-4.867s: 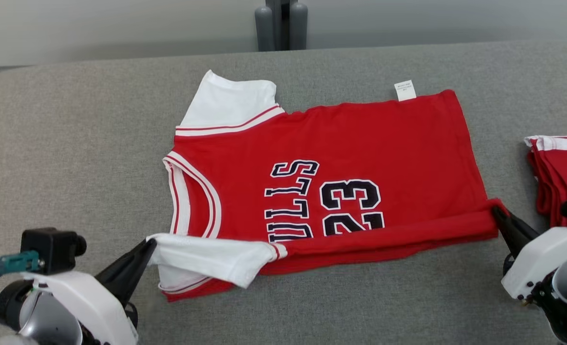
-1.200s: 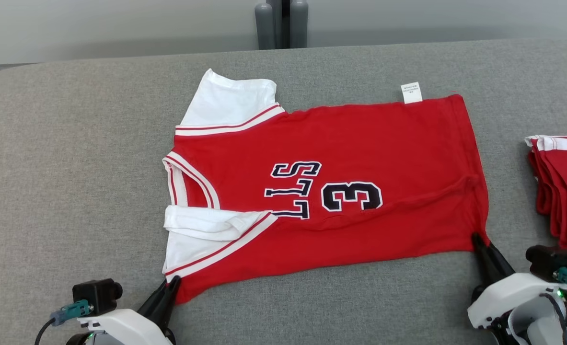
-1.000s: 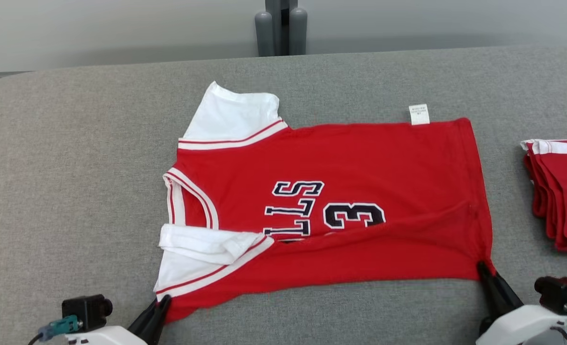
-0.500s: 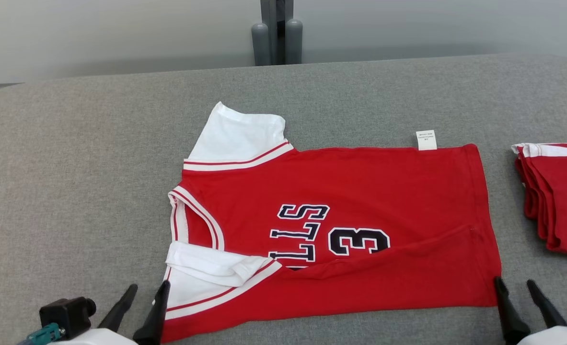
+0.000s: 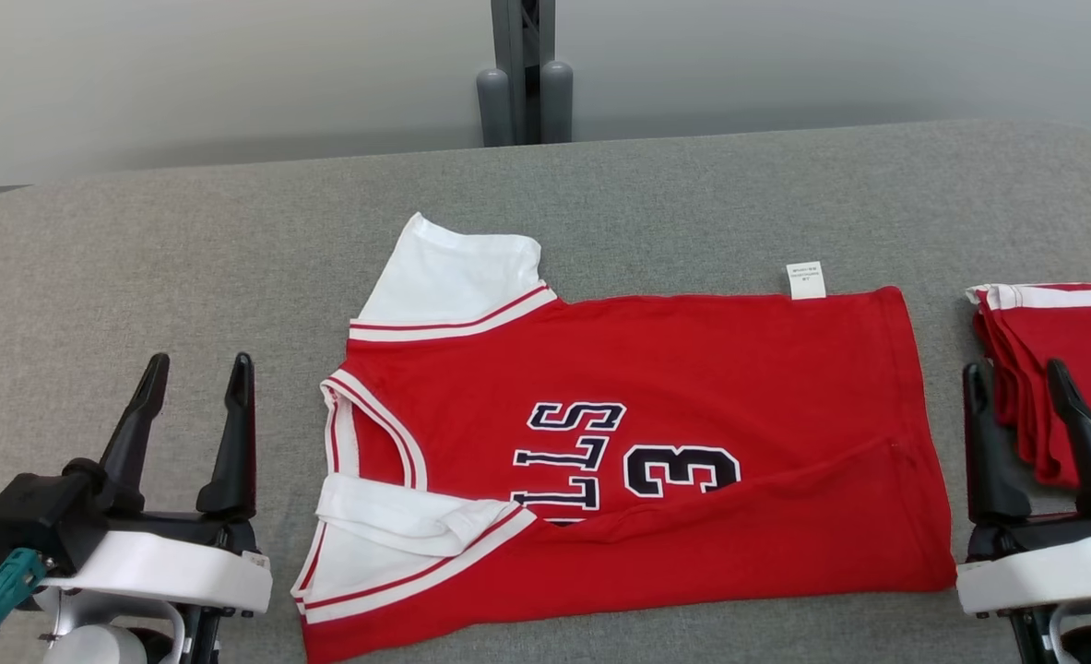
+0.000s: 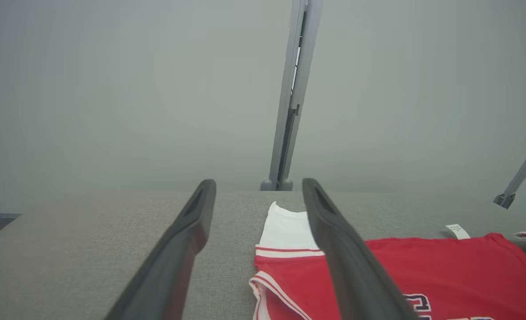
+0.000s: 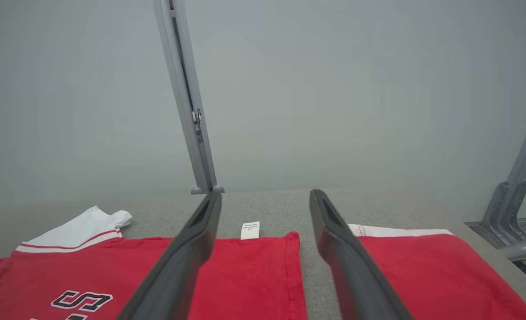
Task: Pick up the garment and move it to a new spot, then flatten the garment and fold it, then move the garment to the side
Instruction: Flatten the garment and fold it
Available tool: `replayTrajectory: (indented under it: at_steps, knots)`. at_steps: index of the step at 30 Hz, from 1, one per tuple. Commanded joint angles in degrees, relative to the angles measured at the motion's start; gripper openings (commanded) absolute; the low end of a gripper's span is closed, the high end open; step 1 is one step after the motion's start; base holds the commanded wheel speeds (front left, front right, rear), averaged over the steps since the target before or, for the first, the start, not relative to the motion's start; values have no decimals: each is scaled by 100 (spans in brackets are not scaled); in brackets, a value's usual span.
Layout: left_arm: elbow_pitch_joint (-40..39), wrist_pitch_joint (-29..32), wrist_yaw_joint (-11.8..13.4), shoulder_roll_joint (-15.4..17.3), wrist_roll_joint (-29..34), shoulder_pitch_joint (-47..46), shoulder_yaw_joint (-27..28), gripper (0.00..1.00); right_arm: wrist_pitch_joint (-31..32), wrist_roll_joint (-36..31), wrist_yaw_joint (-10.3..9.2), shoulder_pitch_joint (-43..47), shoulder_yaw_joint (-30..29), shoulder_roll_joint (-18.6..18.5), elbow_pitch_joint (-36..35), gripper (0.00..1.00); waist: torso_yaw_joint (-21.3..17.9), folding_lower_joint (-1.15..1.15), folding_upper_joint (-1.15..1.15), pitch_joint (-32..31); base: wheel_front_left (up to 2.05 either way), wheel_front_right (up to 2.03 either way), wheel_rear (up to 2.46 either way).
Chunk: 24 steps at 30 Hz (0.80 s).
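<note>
The garment (image 5: pixel 656 406) is a red jersey with white sleeves and dark lettering, lying flat on the grey table with its near long edge folded over onto the front. One white sleeve (image 5: pixel 457 272) sticks out at the far left; the other is folded in at the near left. My left gripper (image 5: pixel 196 371) stands open left of the collar, apart from the cloth. My right gripper (image 5: pixel 1015 380) stands open just right of the hem, holding nothing. The jersey also appears in the left wrist view (image 6: pixel 445 271) and the right wrist view (image 7: pixel 245 275).
A stack of folded red garments (image 5: pixel 1061 369) lies at the table's right edge, close behind my right gripper, also in the right wrist view (image 7: pixel 423 271). A grey post (image 5: pixel 517 74) rises behind the table's far edge. Bare grey tabletop (image 5: pixel 139 258) spreads to the left.
Both grippers opened and let go of the folded near edge, then drew back and rose beside the jersey. The head camera tilted, shifting the whole picture downward.
</note>
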Motion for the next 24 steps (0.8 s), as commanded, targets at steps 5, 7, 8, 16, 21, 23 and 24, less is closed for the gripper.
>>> replayTrajectory:
  at_steps: [5,7,8,16,21,23,24]
  knots:
    - [32,22,206,218,358,-83,-34,100,258,-272,0,59,156,86,-419,100,-8,0,0,-46,0,0,0]
    - [64,32,233,232,396,-47,-56,100,328,-309,0,88,153,104,-492,100,17,0,0,-48,0,0,0]
    - [77,24,250,224,405,-34,-60,100,340,-306,0,115,136,117,-513,100,31,0,0,-49,0,0,0]
    - [126,38,231,195,356,-58,-103,100,413,-280,0,141,77,161,-595,100,79,0,0,-27,0,0,0]
    - [118,134,88,167,331,-516,-166,100,454,-238,0,59,78,173,-614,100,69,0,0,67,0,0,0]
    - [191,256,-65,110,318,-904,-269,100,456,-224,0,25,82,175,-616,100,56,0,0,144,0,0,0]
    - [261,326,-158,72,316,-1157,-324,100,461,-210,0,9,89,177,-604,100,37,0,0,184,0,0,0]
